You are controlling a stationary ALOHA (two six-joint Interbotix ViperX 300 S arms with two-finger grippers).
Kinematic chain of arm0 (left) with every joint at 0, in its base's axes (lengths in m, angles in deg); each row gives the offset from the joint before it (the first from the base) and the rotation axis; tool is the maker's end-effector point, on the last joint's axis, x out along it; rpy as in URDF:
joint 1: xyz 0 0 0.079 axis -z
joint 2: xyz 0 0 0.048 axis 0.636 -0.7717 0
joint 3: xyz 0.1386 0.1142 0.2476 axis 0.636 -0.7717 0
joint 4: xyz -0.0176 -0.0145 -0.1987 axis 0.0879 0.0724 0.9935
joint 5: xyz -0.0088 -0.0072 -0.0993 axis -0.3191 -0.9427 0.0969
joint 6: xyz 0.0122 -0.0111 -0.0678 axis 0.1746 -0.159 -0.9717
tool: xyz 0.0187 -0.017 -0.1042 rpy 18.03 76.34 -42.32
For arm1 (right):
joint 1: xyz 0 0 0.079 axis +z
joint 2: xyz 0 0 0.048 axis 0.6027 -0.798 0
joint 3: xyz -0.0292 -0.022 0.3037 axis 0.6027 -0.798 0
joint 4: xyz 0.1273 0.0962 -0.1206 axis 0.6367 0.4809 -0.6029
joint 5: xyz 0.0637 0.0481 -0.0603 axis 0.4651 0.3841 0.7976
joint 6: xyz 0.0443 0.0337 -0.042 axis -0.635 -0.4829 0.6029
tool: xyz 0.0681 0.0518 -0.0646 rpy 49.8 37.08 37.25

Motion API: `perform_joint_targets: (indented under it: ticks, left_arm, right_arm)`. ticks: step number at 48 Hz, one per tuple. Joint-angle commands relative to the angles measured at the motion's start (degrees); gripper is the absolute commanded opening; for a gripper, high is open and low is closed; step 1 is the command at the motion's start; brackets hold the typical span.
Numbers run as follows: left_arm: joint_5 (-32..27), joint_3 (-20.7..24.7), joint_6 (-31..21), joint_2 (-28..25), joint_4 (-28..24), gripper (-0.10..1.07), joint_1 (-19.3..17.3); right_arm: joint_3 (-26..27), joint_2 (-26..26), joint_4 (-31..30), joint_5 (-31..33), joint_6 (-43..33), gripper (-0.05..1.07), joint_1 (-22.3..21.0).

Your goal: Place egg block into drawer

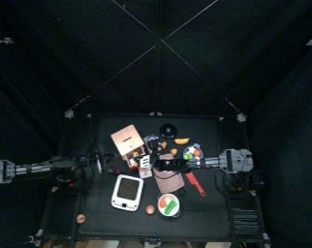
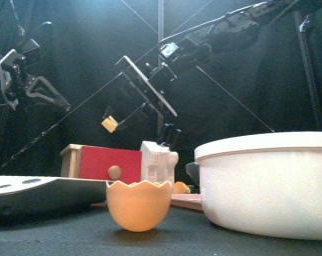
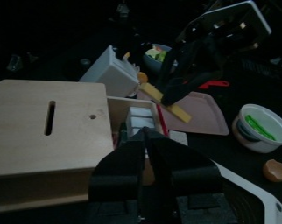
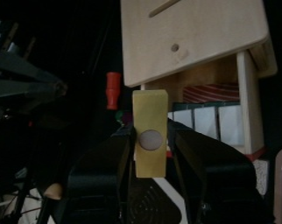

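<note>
The egg block (image 4: 150, 131), a yellow bar with a white round spot, is held upright between the jaws of my right gripper (image 4: 150, 156). It hangs just in front of the wooden box (image 4: 190, 35), beside the pulled-out drawer (image 4: 221, 112). In the left wrist view the same block (image 3: 167, 94) shows above the open drawer (image 3: 140, 122) of the box (image 3: 50, 122). My left gripper (image 3: 147, 168) is closed and empty, raised off to the left of the box and drawer. In the top view the box (image 1: 128, 141) stands at the table's back left.
A white bowl with green inside (image 3: 263, 124) and an eggshell cup (image 3: 276, 168) lie near a pink tray (image 3: 204, 110). A white device (image 1: 126, 192) lies at the front left. In the front view the eggshell cup (image 2: 138, 205) and the white bowl (image 2: 271, 185) stand close.
</note>
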Motion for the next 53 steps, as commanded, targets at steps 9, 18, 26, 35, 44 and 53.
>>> perform_joint_targets:
  ticks: [9,18,26,35,44,53]
  left_arm:
    - [0.26,0.79,0.09,-0.18,0.09,0.51,0.0]
    - [0.26,0.79,0.09,-0.18,0.09,0.51,0.09]
    - [0.26,0.79,0.18,-0.09,0.09,0.51,0.09]
    - [0.26,0.88,0.18,-0.18,0.0,0.51,0.18]
    - [0.26,0.79,0.18,-0.18,0.0,0.51,0.09]
    - [0.26,0.79,0.26,-0.18,0.0,0.51,0.18]
  right_arm:
    - [2.46,-0.97,-1.41,4.83,0.09,0.64,-1.67]
    - [2.64,-1.32,-2.11,6.68,0.09,0.69,-2.02]
    - [2.72,-1.32,-2.37,6.68,0.18,0.75,-2.02]
    - [3.08,-1.32,-3.78,6.5,0.18,0.82,-1.85]
    - [3.43,-1.32,-3.78,6.5,0.18,0.87,-1.67]
    - [3.69,-0.44,-4.31,6.42,0.26,0.87,-1.67]
